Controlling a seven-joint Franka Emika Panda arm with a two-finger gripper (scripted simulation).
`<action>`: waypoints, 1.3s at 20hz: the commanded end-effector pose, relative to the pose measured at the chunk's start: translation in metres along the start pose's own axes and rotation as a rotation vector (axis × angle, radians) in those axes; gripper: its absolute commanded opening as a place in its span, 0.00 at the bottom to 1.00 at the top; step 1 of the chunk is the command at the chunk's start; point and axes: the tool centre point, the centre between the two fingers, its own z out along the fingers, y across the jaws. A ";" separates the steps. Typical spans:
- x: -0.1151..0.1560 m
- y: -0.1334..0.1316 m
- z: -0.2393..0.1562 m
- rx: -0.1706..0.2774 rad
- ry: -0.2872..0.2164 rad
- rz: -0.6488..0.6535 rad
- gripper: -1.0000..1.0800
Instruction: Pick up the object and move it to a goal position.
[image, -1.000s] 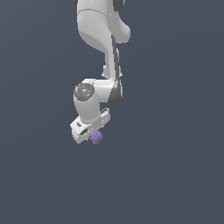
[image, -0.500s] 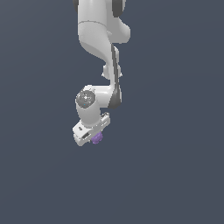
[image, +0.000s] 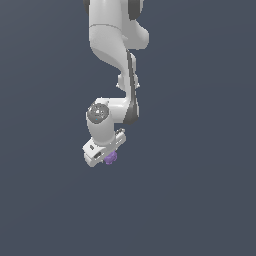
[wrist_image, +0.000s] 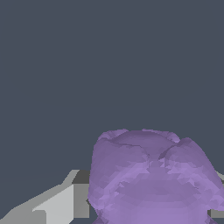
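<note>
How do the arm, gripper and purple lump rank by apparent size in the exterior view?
1. Arm, by far the largest.
2. Gripper, the white block at its end.
3. Purple lump, tiny, partly hidden against the gripper.

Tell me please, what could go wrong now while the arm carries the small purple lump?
1. The purple lump is tiny and bumpy and sits at the very tip of the end effector, so the grip may be shallow; it could slip out during a fast move.
2. In the wrist view the lump fills much of the picture and hides most of the fingers, so contact is hard to confirm.
3. No goal marker is visible, so placement cannot be checked.
</note>
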 end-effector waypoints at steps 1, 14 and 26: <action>0.001 -0.001 0.000 0.000 0.000 -0.001 0.00; 0.034 -0.054 -0.043 0.000 -0.001 -0.001 0.00; 0.104 -0.164 -0.131 -0.001 -0.002 -0.002 0.00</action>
